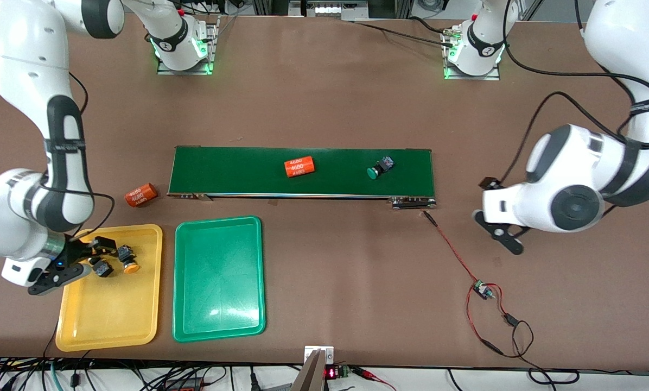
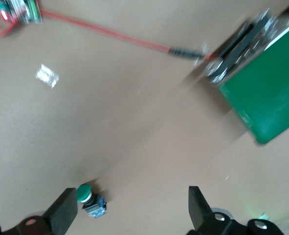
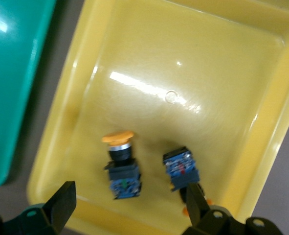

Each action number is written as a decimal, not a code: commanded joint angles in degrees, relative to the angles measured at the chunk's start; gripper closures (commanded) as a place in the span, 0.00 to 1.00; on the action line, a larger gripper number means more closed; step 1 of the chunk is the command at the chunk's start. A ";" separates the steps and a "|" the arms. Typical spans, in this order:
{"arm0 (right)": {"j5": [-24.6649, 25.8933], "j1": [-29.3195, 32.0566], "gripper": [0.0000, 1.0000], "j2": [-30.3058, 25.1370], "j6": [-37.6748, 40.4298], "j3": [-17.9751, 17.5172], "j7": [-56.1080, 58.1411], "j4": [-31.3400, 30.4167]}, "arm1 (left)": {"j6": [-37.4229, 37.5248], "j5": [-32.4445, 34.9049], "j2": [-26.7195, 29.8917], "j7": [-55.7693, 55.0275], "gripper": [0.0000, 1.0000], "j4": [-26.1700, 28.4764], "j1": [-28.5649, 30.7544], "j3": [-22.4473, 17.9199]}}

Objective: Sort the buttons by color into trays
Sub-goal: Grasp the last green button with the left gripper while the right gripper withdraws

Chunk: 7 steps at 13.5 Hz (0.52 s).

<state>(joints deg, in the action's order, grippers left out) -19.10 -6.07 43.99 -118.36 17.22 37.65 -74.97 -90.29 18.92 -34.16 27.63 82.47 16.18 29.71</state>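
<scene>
Nearest the front camera lie two trays side by side on the brown table [image 1: 330,108]: the yellow tray [image 1: 107,320] toward the right arm's end, the green tray [image 1: 218,282] just beside it. Two orange-capped buttons rest in the yellow tray at its end farther from the camera, one [image 1: 127,259] with its cap plainly showing, the other [image 1: 103,267] partly under the claw. The right claw [image 1: 94,258] hangs just over them with its fingers spread apart, gripping nothing; in the right wrist view the two buttons lie between and under its fingers [image 3: 61,203]. Farther from the camera runs the dark-green conveyor belt [image 1: 237,171], carrying a green-capped button [image 1: 380,168] and an orange cylinder [image 1: 299,166] printed with white numbers. A second orange cylinder [image 1: 141,195] lies on the table just off the belt's end, toward the right arm. The left claw [image 1: 501,231] hovers over the table off the belt's other end, open and empty. A red wire [image 1: 455,255] trails across the table from the belt.
</scene>
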 commanded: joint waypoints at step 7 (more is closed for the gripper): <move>6.00 -14.92 0.00 -12.61 16.48 -0.43 -34.04 -1.05 | -26.13 -3.71 7.71 19.07 0.00 27.73 -0.62 -25.91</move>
<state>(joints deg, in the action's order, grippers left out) -14.30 -19.26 32.38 -103.47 16.51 5.83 -74.74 -111.28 17.13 -29.70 48.14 104.43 16.35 7.59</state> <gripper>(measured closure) 0.000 0.000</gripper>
